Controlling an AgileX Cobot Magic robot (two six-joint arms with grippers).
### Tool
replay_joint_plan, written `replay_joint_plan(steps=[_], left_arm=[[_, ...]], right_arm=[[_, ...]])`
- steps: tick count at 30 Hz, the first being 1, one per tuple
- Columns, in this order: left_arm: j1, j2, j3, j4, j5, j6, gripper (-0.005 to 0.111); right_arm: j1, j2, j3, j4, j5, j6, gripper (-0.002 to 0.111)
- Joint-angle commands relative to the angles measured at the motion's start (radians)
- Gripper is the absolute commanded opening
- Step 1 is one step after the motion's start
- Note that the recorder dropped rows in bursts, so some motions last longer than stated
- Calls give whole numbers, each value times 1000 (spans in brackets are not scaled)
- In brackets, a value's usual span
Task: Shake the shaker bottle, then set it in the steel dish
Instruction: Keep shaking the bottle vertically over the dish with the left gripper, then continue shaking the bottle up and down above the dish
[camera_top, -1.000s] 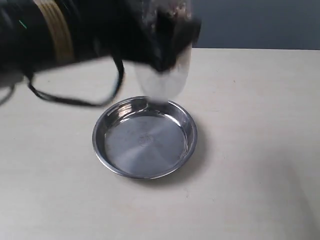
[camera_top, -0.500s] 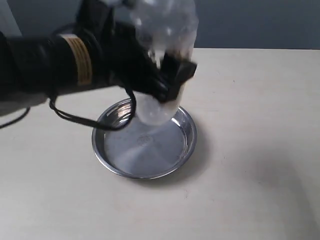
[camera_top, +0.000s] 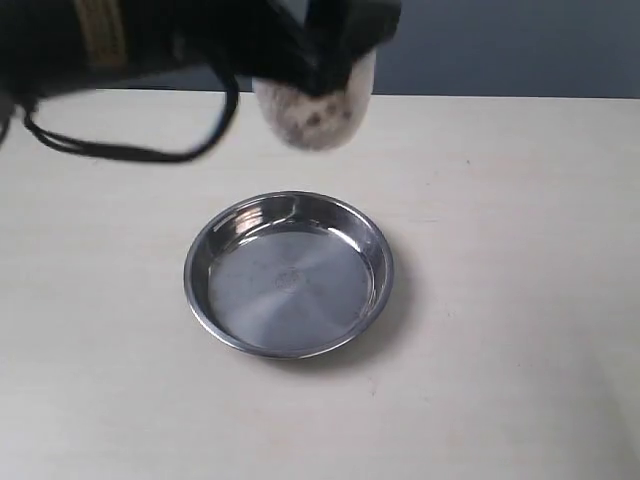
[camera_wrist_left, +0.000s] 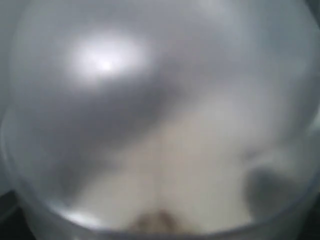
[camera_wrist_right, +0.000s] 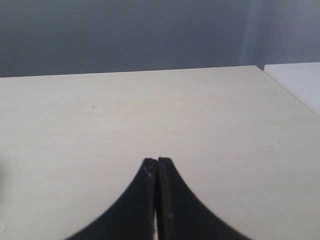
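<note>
The steel dish (camera_top: 250, 310) is sitting flat on the pale surface (camera_top: 500, 380), and its polished floor is catching the light around a small stamped mark at the centre. Beyond the dish's far rim and well above it, the shaker bottle (camera_top: 312, 112) is hanging in the air, clear of the dish. Its rounded lower end is showing a scatter of brownish bits through the frosted plastic.

The left gripper (camera_top: 325, 55) is reaching in from beyond the dish's left side. Its fingers seem to be clamping the bottle's middle, though the dark blur there is hiding exactly how they are gripping. A black cable (camera_top: 120, 150) is drooping from that arm, past the dish's far left.

The right gripper (camera_wrist_right: 154, 167) is hovering well above the surface with its black fingers (camera_wrist_right: 145, 200) pressing together, tip against tip. I cannot tell where it is standing relative to the dish. Farthest off, a grey-blue wall (camera_top: 500, 45) is running behind the surface's back edge.
</note>
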Motion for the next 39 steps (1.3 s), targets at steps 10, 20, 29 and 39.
replay_joint_plan(steps=[10,20,29,39], left_arm=[[-6,48,85,-42,36,1,0],[-7,22,110,-51,14,5,0],[-7,-41,36,-56,-8,39,0],[-7,-69,-27,-23,3,36,0]], right_arm=[[-3,-5,1,1,-13,-2,-1],[-3,-5,1,1,-13,-2,-1],[-3,-5,1,1,-13,-2,-1],[-3,-5,1,1,-13,-2,-1]])
